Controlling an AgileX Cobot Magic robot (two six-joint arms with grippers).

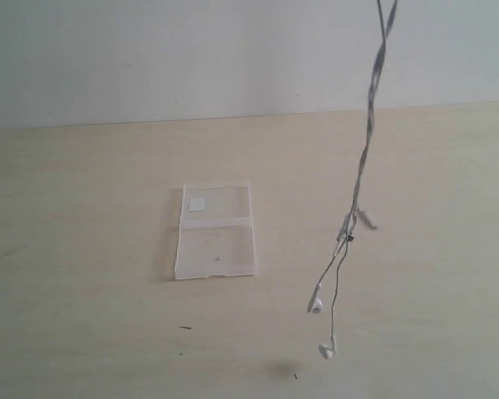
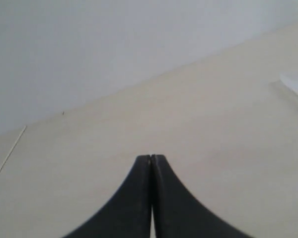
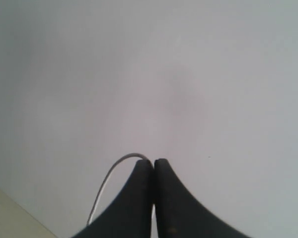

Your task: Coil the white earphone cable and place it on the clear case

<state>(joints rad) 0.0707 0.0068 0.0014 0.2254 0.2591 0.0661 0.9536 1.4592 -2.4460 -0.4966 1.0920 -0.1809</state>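
Note:
The white earphone cable [image 1: 368, 137] hangs twisted from above the top edge of the exterior view, right of centre. Its two earbuds [image 1: 316, 304] dangle just over the table. The clear case [image 1: 216, 241] lies open and flat on the table's middle, with a white sticker on its far panel. Neither gripper shows in the exterior view. My right gripper [image 3: 153, 161] is shut on the cable [image 3: 105, 186], which loops out beside its tips; this view faces the pale wall. My left gripper [image 2: 152, 157] is shut with nothing in it, above bare table.
The light wooden table [image 1: 83, 208] meets a pale wall [image 1: 150, 50] at the back. A few tiny dark specks [image 1: 185, 327] lie near the front edge. A corner of a pale flat object [image 2: 297, 84] shows in the left wrist view.

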